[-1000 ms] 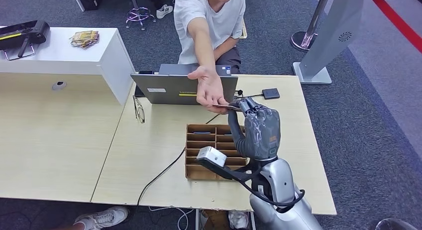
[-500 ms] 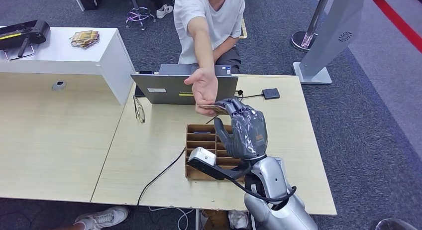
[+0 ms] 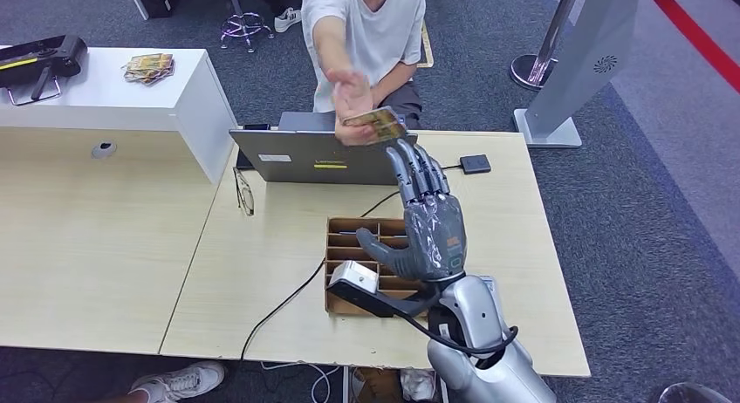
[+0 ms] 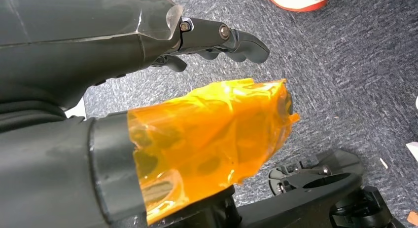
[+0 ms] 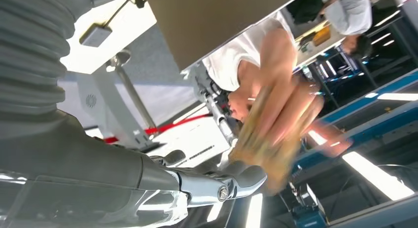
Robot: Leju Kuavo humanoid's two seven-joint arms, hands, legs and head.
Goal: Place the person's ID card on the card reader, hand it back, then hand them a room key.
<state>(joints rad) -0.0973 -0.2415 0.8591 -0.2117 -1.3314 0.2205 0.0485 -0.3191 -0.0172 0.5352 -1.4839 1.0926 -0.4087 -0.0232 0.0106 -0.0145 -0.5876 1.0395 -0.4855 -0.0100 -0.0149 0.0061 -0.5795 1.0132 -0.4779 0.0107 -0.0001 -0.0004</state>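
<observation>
The right hand stretches its dark fingers out straight and slightly apart, holding nothing, fingertips toward the laptop. Just beyond them the person's hand holds the room key card, clear of the robot's fingers. Under the wrist sits a cardboard divider tray on the pale wooden desk; the black card reader lies toward the desk's far edge. Grey carpet surrounds it. The left hand hangs over carpet, fingers loosely extended, empty.
</observation>
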